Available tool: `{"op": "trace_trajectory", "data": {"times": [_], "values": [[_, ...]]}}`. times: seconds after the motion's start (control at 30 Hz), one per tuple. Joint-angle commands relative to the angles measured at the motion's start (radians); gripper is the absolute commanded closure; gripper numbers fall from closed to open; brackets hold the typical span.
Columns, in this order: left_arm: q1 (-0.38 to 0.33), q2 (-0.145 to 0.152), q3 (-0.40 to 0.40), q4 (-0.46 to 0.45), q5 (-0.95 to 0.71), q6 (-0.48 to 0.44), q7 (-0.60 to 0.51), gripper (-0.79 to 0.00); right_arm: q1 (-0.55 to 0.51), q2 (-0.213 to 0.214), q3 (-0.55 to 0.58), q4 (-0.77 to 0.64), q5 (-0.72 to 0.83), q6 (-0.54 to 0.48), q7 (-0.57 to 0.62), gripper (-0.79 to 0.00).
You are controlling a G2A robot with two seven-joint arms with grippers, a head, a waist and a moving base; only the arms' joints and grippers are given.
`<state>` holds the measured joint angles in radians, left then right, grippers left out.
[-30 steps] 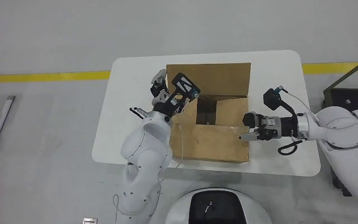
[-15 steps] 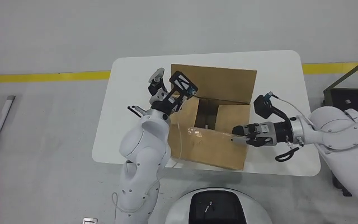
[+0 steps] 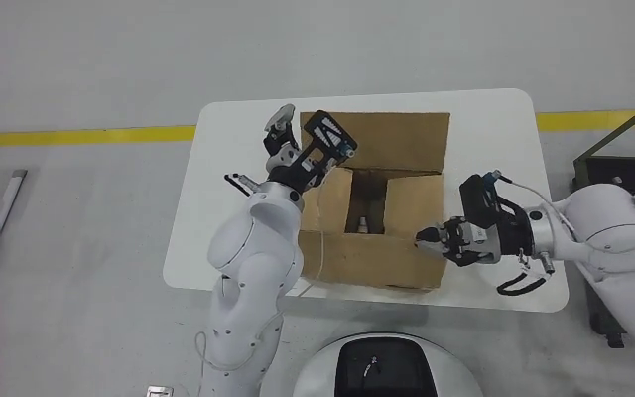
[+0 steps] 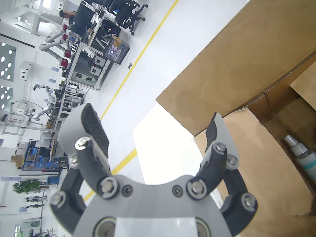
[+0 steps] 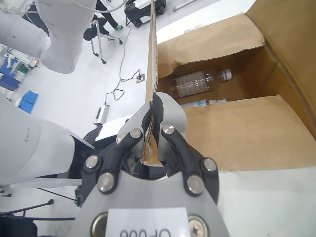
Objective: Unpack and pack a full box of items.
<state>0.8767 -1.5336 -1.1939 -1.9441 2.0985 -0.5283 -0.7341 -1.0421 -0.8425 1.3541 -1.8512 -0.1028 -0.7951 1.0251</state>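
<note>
An open cardboard box (image 3: 382, 139) stands on the white table (image 3: 213, 198). My right gripper (image 3: 429, 241) is at the box's near right corner, shut on the edge of the near flap (image 5: 151, 50), which stands upright between the fingers (image 5: 172, 109). Inside the box lie a clear plastic bottle (image 5: 197, 82) and a white bottle (image 5: 202, 102). My left gripper (image 4: 153, 122) hangs open with nothing in it above the box's far left corner (image 3: 288, 139), next to the far flap (image 4: 234, 62). A spray bottle (image 4: 300, 151) lies in the box below it.
The right-hand flap (image 5: 246, 134) is folded partly over the opening. Bare table (image 3: 496, 129) lies to the left and right of the box. A yellow floor line (image 3: 89, 135) runs behind the table.
The box turned slightly and then squared up again as my right gripper shifted with the near flap. My left gripper stayed about where it was.
</note>
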Motion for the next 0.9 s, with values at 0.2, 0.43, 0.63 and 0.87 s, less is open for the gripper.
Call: {"op": "trace_trajectory", "data": {"times": [0.2,0.43,0.63,0.87], "values": [[-0.009,-0.007,-0.008,-0.011,-0.092,0.033,-0.057,-0.785,0.008,0.012,0.059,-0.018,-0.237,-0.186,-0.207,0.0],[-0.007,-0.009,0.024,-0.003,-0.167,-0.076,-0.151,-0.785,-0.074,0.007,0.095,-0.087,-0.429,-0.216,-0.344,0.0],[-0.003,-0.011,0.043,-0.018,-0.231,-0.127,-0.213,-0.785,-0.124,0.005,0.11,-0.122,-0.55,-0.192,-0.423,0.0],[0.005,-0.006,0.074,-0.024,-0.303,-0.254,-0.299,-0.785,-0.153,0.006,0.121,-0.127,-0.594,-0.185,-0.48,0.0]]}}
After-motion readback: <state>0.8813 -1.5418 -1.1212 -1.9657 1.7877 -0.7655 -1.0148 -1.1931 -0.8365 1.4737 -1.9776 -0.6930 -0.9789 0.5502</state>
